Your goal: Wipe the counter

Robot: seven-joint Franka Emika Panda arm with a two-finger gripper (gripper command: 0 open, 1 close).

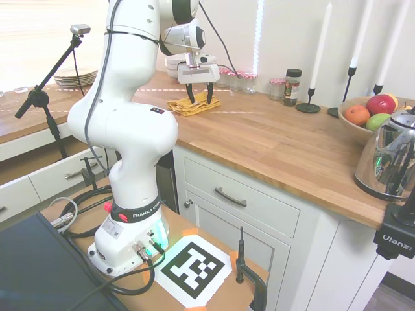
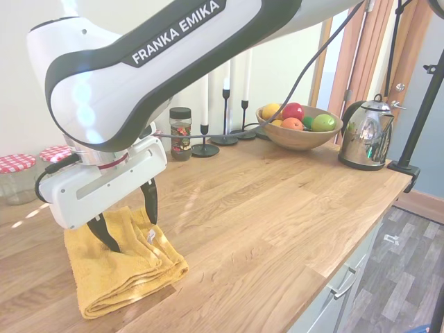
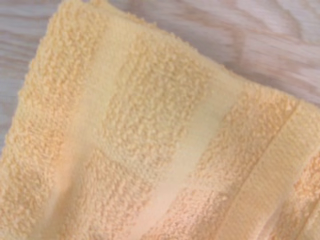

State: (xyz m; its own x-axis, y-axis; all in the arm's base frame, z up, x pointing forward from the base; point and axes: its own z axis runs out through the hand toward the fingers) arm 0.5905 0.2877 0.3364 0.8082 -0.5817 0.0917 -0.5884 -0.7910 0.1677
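Yellow towel (image 2: 118,267) on counter (image 2: 277,215), directly beneath spread, empty pincer (image 2: 127,220).

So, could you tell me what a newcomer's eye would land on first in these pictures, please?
Probably the white arm's gripper, jaws open, poised right over a folded yellow towel lying on the wooden counter; the towel fills the wrist view. Next, the fruit bowl and shiny kettle further along the counter, with tall white candles in black holders by the wall.
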